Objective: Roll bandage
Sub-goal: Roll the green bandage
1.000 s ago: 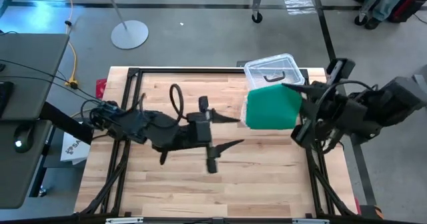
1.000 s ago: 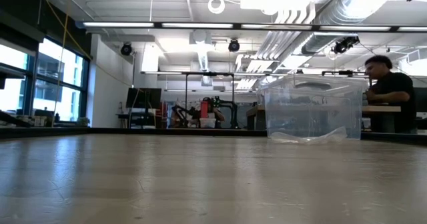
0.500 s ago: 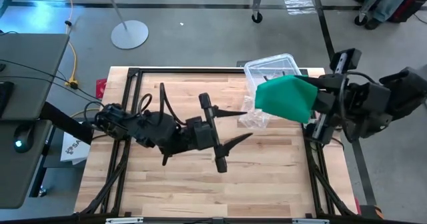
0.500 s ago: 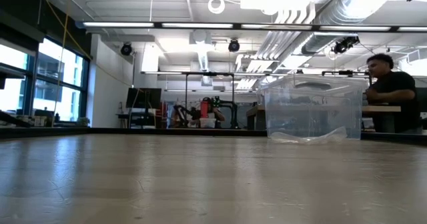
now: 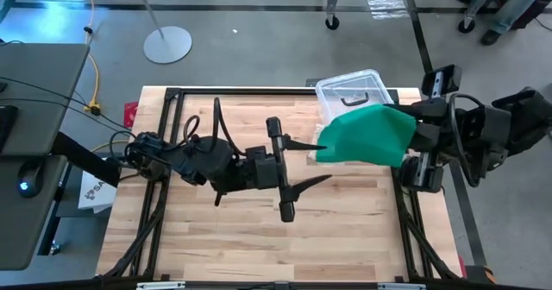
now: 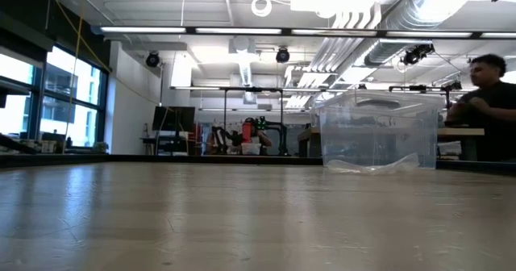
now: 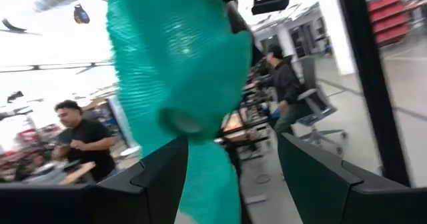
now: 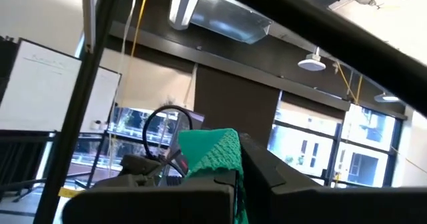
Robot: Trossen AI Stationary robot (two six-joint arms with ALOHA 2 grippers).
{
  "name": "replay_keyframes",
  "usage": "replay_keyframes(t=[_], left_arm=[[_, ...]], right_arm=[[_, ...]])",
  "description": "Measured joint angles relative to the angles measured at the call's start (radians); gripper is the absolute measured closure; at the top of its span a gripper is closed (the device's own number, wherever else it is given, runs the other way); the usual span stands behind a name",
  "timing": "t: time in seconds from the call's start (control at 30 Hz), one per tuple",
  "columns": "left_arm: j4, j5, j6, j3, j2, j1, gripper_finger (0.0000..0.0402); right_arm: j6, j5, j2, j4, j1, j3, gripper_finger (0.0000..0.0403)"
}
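— What's around you?

— You're in a big workshop with pipes and strip lights overhead, and your wooden table (image 5: 259,238) sits in a black frame on a grey floor. A clear plastic box (image 5: 349,91) stands at the far right corner of the table, and a person (image 6: 488,102) sits at a desk in the room behind it.

— Where's the bandage, and what are your tools doing?

— Your right tool (image 5: 412,122) is closed tight on one end of the green bandage (image 5: 366,136) and holds it up in the air, over the table beside the box. Your left tool (image 5: 302,163) is about half open at mid-table, its fingers either side of the bandage's loose end, gripping nothing.
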Motion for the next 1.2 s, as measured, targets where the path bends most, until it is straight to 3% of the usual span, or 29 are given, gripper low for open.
replay_keyframes(t=[0.53, 0.87, 1.2], left_arm=[[0.155, 0.011, -0.014, 0.000, 0.064, 0.030, 0.0175], [0.228, 0.163, -0.053, 0.001, 0.063, 0.050, 0.0175], [0.225, 0.212, -0.163, 0.001, 0.063, 0.089, 0.0175]], right_arm=[[0.015, -0.022, 0.001, -0.001, 0.000, 0.000, 0.0403], [0.016, -0.024, 0.001, -0.002, 0.000, 0.000, 0.0403], [0.048, -0.024, 0.001, -0.002, -0.003, 0.000, 0.0403]])
